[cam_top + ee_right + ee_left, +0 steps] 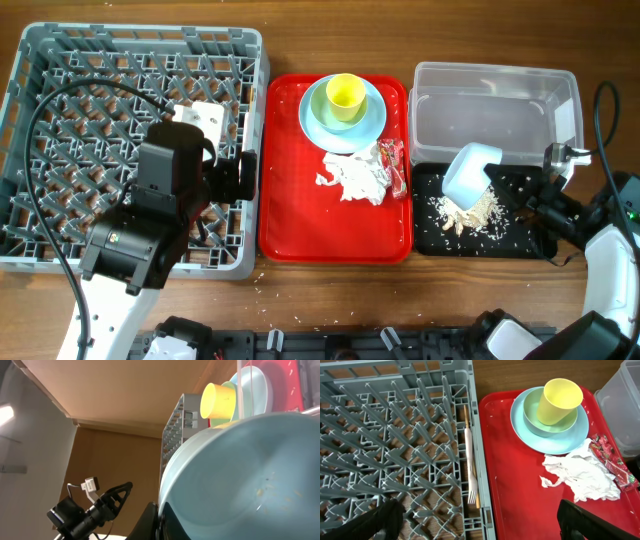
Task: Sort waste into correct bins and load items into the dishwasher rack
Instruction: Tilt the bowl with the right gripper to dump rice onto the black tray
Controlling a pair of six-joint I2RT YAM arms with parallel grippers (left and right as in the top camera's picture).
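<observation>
Recorded right hand (515, 188) clenched on tilted pale blue bowl (470, 170) over black tray (530, 240), beige scraps (475, 215) beneath. Recorded left hand (238, 177) released above right edge of rack (140, 35); fork (470, 465) and chopstick (466, 415) inside. Found plate (315, 125), yellow cup (345, 95), napkin (355, 178), wrapper (393, 165) on red tray (300, 220).

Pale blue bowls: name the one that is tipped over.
The pale blue round bowl tilted over the shallow black plastic tray, above the beige food scraps. The other bowl sits upright on the pale blue round plate, holding the small yellow cup.
</observation>
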